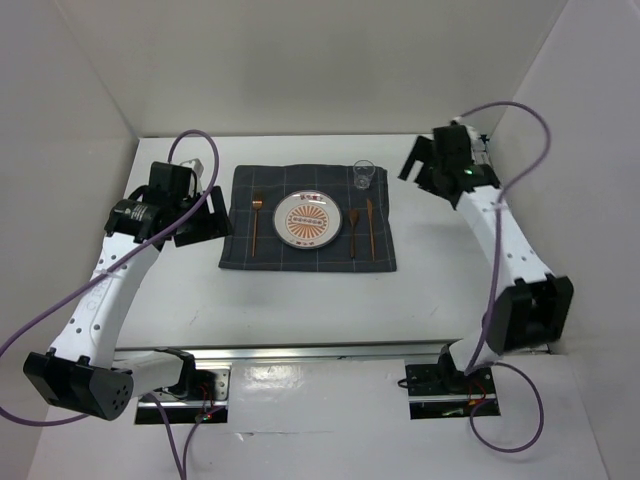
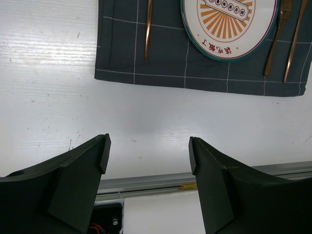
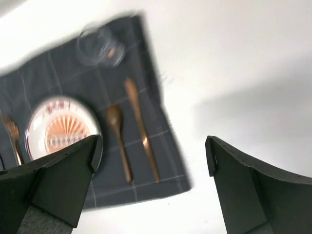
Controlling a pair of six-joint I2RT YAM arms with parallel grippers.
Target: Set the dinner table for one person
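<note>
At the bottom of the top view both arm bases are seen bolted down, with a metal rail (image 1: pixel 330 352) running across just above them. Past the rail, a wide strip of the white counter (image 1: pixel 300 310) is seen. The counter fills the middle of the frame, and everything else is carried on it.

In the middle of the frame a dark grey checked cloth (image 1: pixel 300 258) is laid flat on it. A round plate (image 1: pixel 308 219) with an orange sunburst print is placed at the cloth's centre. A copper-coloured fork (image 1: pixel 256 225) is laid to the left of the plate, a bit apart from it. To the right, a spoon (image 1: pixel 352 232) is set just beside the plate's rim, and a knife (image 1: pixel 370 228) is laid just beside the spoon. All three are lined up top-to-bottom in the frame. A clear glass (image 1: pixel 364 175) is stood at the cloth's upper right corner, above the spoon and knife.

The left pincer (image 1: pixel 200 215) is held at the cloth's left edge, mid-left of the frame. Its jaws are spread wide with nothing gripped, and in its wrist view white counter and the metal rail are seen under the gap. The right pincer (image 1: pixel 425 165) is held in the upper right, off to the right of the glass. It's spread apart too, and nothing is gripped there either. The right wrist view is pretty blurred, fwiw.
</note>
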